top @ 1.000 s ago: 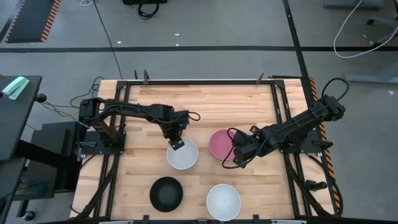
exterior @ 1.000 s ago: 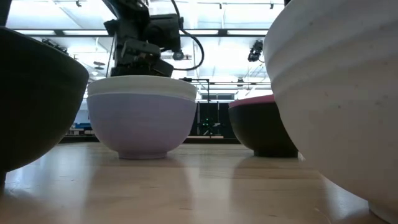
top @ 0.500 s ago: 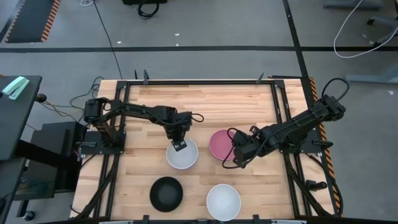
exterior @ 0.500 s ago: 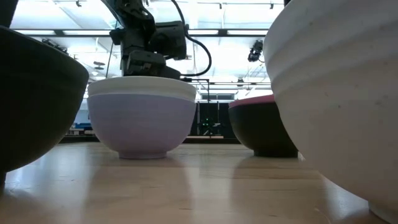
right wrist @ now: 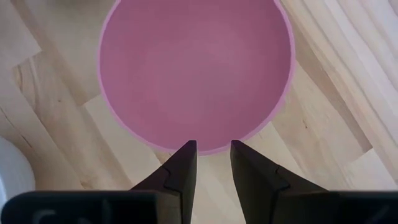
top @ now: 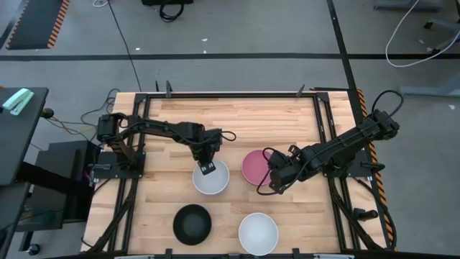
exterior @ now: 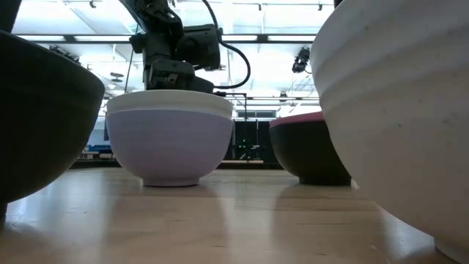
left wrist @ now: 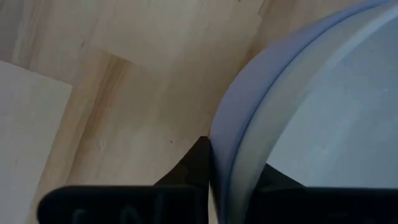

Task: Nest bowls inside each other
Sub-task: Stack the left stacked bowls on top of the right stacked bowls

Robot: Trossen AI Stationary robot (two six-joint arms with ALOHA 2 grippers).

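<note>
A white bowl sits nested in a lavender-blue bowl at the table's middle. My left gripper is down at this pair's far rim and shut on it. To the right, a pink bowl sits inside a black bowl. My right gripper hangs open just above the pink bowl's near-right rim, touching nothing. A lone black bowl and a lone white bowl rest on their bases near the front edge. My left gripper pinches the far rim of the nested pair. One finger is outside the lavender-blue wall and the other is inside the white bowl. The fingers come steeply from above. The pair stands upright on the table.
Bare wood lies behind the bowls up to the far edge. A black frame runs along the table's sides. In the low view the front black bowl and front white bowl loom large at either side.
My left gripper has come down a little onto the far rim of the white and lavender-blue pair and rolled slightly. The pair stays on the table. My right gripper has kept still.
</note>
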